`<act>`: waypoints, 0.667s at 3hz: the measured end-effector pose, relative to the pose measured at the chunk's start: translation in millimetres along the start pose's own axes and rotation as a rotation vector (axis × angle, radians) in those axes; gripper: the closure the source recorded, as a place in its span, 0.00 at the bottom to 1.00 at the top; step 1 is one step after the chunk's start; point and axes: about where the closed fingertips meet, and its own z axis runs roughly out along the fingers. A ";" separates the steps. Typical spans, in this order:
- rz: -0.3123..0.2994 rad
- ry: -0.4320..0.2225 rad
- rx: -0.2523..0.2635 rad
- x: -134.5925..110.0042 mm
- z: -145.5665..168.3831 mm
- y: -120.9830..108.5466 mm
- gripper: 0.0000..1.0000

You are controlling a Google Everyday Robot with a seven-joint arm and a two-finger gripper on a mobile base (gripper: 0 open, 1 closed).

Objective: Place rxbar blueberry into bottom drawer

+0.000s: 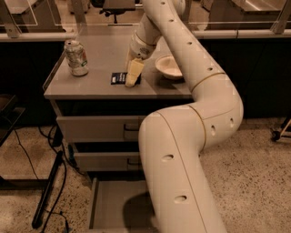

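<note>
Rxbar blueberry [118, 78]: seen lying flat on the cabinet top [91, 87], near the front edge, dark wrapper with pale lettering facing up.

Nearest the camera, the bottom drawer [109, 207] is seen pulled out at floor level; a plain grey tray, its right part hidden by the robot arm [182, 150] and shaded by it. A dark stand leg [47, 191] and a thin cable [27, 157] are noted on the speckled floor [259, 182] to the left.

Above the open tray, the middle drawer [100, 160] and the top drawer [91, 128] are seen pushed in, their handles partly covered by the arm.

On the cabinet top, the gripper [131, 82] is lowered at the bar's right end, its tip on or just against the wrapper; the bar is not lifted. Whether the jaws are spread or pressed together cannot be told from this angle.

Farther back, a soda can [76, 58] stands upright near the left edge, well apart from the bar. A pale bowl [169, 67] sits to the right of the gripper, partly hidden behind the arm.

Beyond the cabinet, a railing [36, 36] and an office chair [117, 5] are made out.
</note>
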 end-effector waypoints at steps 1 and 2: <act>0.000 0.000 0.000 0.0 0.0 0.0 1.00; 0.000 0.000 0.000 -0.1 -0.2 -0.1 1.00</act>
